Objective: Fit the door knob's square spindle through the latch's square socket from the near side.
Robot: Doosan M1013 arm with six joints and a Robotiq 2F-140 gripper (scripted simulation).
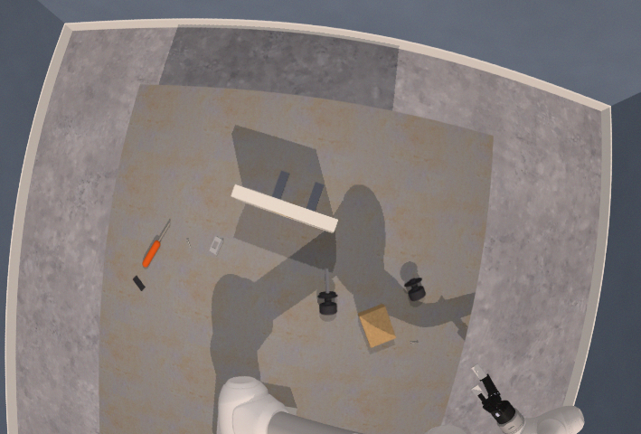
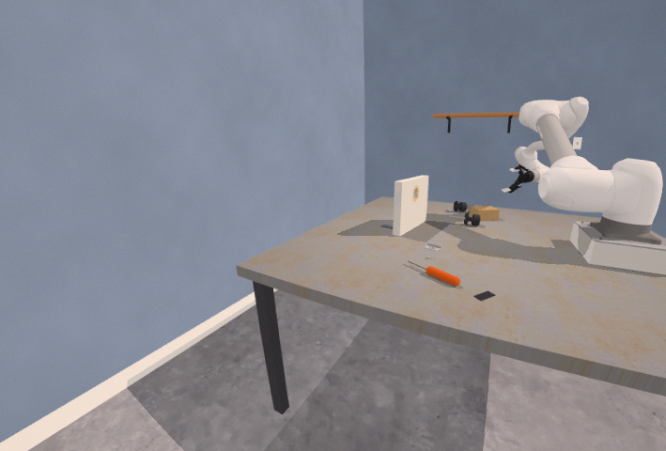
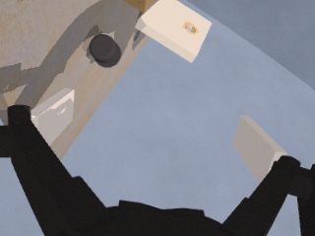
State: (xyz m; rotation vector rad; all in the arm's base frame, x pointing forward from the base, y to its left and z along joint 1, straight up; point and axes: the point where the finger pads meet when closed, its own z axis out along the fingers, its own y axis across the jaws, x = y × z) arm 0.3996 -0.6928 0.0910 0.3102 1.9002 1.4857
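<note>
I see gripper (image 1: 483,382) spread wide, empty, off table edge; spindle knob (image 1: 326,299) lying near wood panel (image 1: 283,208).

Spindled knob (image 1: 326,299) between door panel (image 1: 283,208) and box (image 1: 376,325)

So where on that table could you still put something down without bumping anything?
Wide bare patches lie between the orange screwdriver and the spindle knob, and along the table's front edge. It is crowded around both knobs and the cardboard box, near the upright wood panel.
</note>
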